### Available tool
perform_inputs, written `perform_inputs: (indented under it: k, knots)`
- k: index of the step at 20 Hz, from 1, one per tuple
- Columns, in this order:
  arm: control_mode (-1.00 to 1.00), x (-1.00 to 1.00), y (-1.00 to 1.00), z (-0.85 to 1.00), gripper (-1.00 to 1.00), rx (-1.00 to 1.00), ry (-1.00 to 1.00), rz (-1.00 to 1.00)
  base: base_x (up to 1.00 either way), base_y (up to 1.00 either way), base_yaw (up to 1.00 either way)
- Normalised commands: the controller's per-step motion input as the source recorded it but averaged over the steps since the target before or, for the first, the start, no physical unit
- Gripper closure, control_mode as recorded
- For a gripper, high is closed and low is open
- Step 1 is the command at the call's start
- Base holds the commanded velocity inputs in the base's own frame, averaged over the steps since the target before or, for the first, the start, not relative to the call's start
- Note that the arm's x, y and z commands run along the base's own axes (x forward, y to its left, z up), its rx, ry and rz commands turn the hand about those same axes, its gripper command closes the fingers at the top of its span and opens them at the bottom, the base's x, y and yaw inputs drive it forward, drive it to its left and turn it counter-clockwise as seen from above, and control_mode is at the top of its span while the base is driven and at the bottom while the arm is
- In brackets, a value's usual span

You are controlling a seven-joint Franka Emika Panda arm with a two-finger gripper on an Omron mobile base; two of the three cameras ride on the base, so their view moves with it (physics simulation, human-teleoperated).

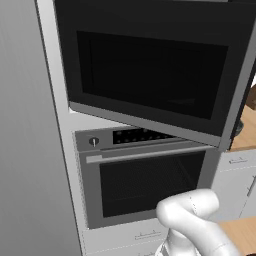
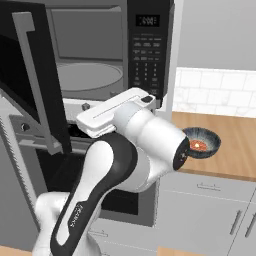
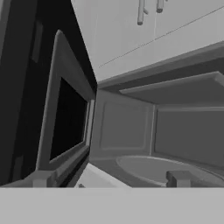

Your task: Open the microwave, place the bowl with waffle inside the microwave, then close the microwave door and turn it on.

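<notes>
- The microwave (image 2: 107, 55) stands open: its grey inside and the round glass turntable (image 2: 87, 76) are bare, so the cavity is ready to receive something.
- The microwave door (image 1: 150, 65) is swung out wide to the left, with its long grey bar handle (image 2: 31, 75) at the free edge. In the left base view the door hangs over the silver oven (image 1: 142, 175). I judge it was left this wide so that it does not block the way into the cavity.
- The bowl (image 2: 202, 141) sits on the wooden counter (image 2: 235, 145), to the right of the microwave and lower than its floor. It is well apart from the cavity.
- The waffle (image 2: 198, 145) lies inside the bowl, an orange-red piece with a pale centre.
- The gripper (image 3: 109, 178) points into the open cavity. Its two dark fingertips (image 3: 178, 178) stand apart, and nothing is between them.
- The arm is folded in front of the oven, and its wrist partly covers the bowl in the right base view.
- My judgement: the opening step is done, and fetching the bowl is next. The hand must turn right and go down to the counter.
- The keypad panel (image 2: 147, 55) is on the right side, not yet needed.
</notes>
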Motion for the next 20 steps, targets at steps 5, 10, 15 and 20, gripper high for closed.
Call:
perform_inputs:
  k: [5, 10, 15, 20]
  knots:
    - [-1.00, 0.00, 0.98, -0.15, -1.00, -0.18, -0.03, 0.03, 0.00, 0.00, 0.00]
    - [-1.00, -0.16, 0.80, -0.02, -1.00, -0.10, -0.02, 0.13, 0.00, 0.00, 0.00]
    - [-1.00, -0.61, 0.75, -0.07, -1.00, -0.02, 0.00, 0.28, 0.00, 0.00, 0.00]
    - [-1.00, -0.66, 0.95, -0.13, -1.00, 0.00, 0.03, 0.34, 0.00, 0.00, 0.00]
